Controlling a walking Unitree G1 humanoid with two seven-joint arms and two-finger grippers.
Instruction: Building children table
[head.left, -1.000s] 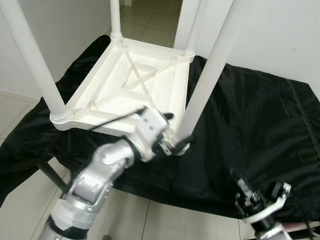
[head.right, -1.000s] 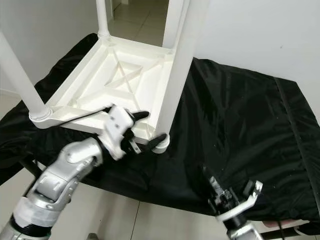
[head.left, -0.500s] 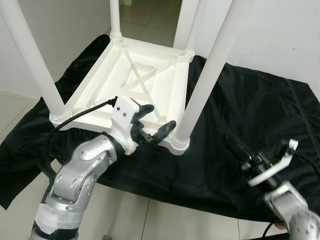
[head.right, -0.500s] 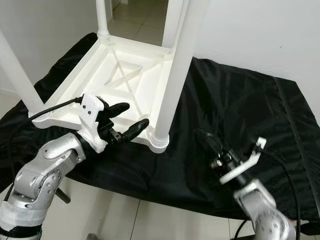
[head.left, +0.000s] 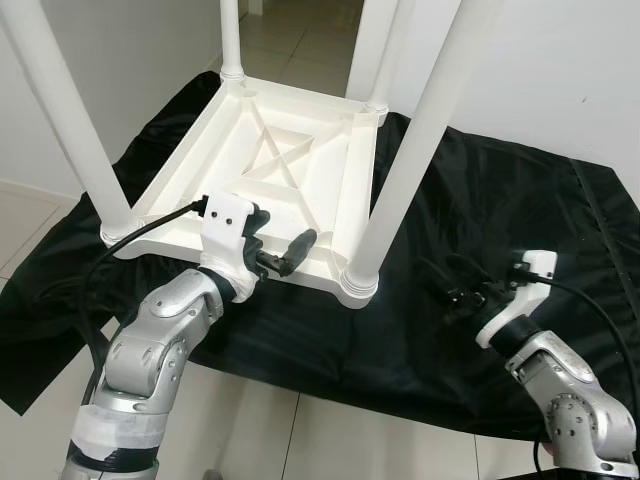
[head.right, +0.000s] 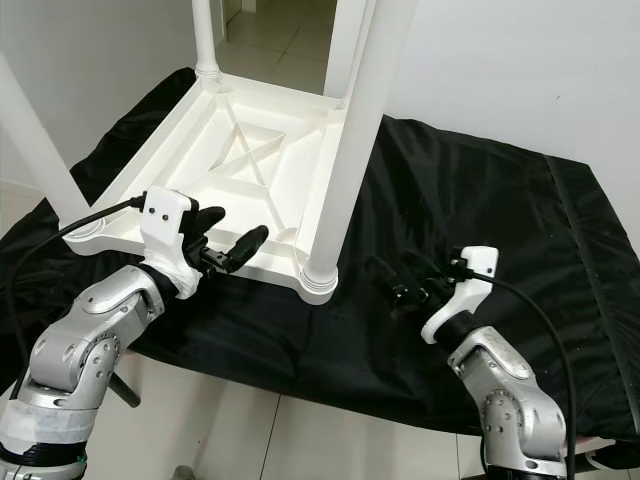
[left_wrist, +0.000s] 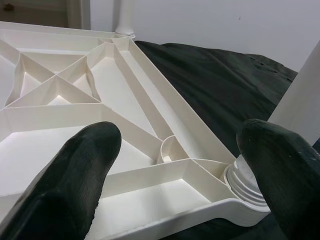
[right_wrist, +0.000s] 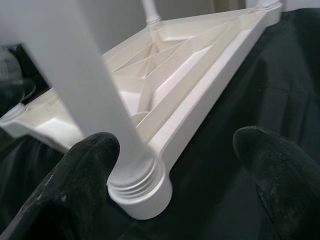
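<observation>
White table (head.left: 270, 170) upside down in the middle on a black cloth (head.left: 500, 210), legs up, my left end effector (head.left: 283, 252) open at its near edge, my right end effector (head.right: 400, 285) open at lower right, holding nothing

head pair: high, forward-down | wrists: close, opposite sides | shared: table (head.left: 270, 170) near corner

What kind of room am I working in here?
Probably a plain room in a home, used as an assembly spot. A white plastic children's table lies upside down, legs up, on a black cloth over a raised surface. Behind are bare white walls and a pale tiled floor.
</observation>
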